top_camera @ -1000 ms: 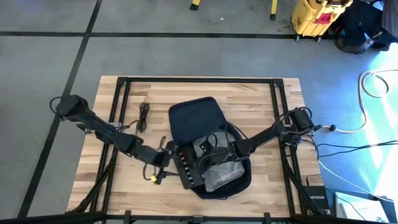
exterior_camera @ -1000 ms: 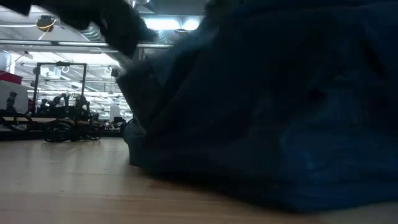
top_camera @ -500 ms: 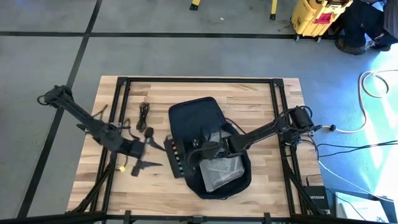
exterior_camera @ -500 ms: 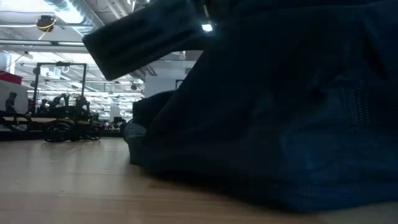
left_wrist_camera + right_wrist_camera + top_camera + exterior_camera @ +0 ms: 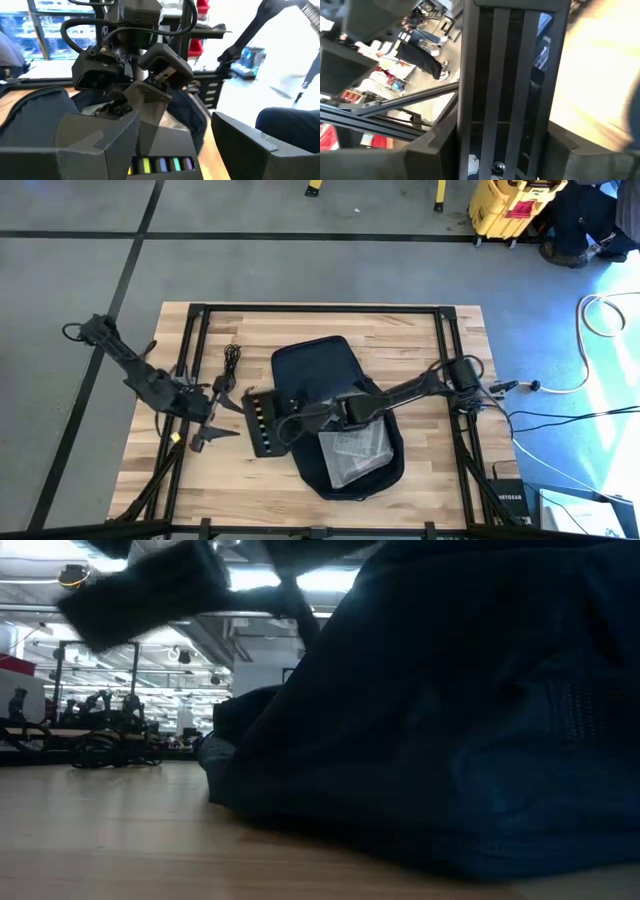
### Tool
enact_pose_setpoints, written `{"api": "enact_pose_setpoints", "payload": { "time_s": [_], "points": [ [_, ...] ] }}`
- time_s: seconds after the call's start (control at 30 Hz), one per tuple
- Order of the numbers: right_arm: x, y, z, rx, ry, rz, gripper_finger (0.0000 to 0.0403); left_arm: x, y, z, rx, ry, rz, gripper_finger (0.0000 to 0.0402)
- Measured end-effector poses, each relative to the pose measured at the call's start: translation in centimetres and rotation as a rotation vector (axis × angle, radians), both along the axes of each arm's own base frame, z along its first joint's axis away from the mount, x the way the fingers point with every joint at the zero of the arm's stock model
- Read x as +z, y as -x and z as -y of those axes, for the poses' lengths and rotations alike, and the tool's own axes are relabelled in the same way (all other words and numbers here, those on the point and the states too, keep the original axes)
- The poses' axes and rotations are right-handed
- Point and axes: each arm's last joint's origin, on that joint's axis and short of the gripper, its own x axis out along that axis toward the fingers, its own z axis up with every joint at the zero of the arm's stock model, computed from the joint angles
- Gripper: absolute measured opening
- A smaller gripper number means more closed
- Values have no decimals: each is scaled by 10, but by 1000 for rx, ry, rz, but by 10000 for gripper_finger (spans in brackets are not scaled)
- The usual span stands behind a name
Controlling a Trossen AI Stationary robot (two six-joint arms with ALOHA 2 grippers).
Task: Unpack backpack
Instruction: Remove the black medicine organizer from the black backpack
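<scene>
On the table's left the left gripper (image 5: 205, 430) hangs with fingers spread, empty, probably waiting to receive. Beside it the right gripper (image 5: 300, 412) clamps a black network switch (image 5: 262, 421), lifted clear of the open backpack (image 5: 310, 365) at centre.

Bright overhead daylight; low view perhaps motion-blurred.

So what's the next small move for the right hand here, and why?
Probably lower the black box onto the bare table just left of the backpack. The right hand grips the box, which is out of the bag and held above the wood. The left hand waits open beside it, so a handover is also possible.
</scene>
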Motion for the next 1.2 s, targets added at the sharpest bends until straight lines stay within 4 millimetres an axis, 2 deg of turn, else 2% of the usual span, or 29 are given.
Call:
{"api": "enact_pose_setpoints", "payload": {
  "time_s": [0.17,0.27,0.33,0.43,0.63,0.73,0.87,1.03,1.2],
  "points": [
    [-2,-28,-7,14,54,-87,169,6,20,-9,-49,84,55,237],
    [5,-40,-11,34,114,-184,169,9,31,-16,-67,105,80,237],
    [17,-45,-11,46,150,-225,169,11,38,-21,-73,114,93,237],
    [29,-53,-9,54,177,-268,169,11,45,-27,-95,129,100,237],
    [32,-66,5,130,238,-294,170,9,57,-35,-170,171,94,237],
    [32,-69,28,151,309,-316,170,8,60,-37,-193,192,92,237],
    [31,-74,70,181,389,-330,170,7,61,-37,-196,200,74,237],
    [33,-76,129,210,514,-331,170,1,58,-34,-203,219,-5,237],
    [33,-70,196,221,604,-338,170,-6,53,-28,-201,212,-88,237]
  ]
}}
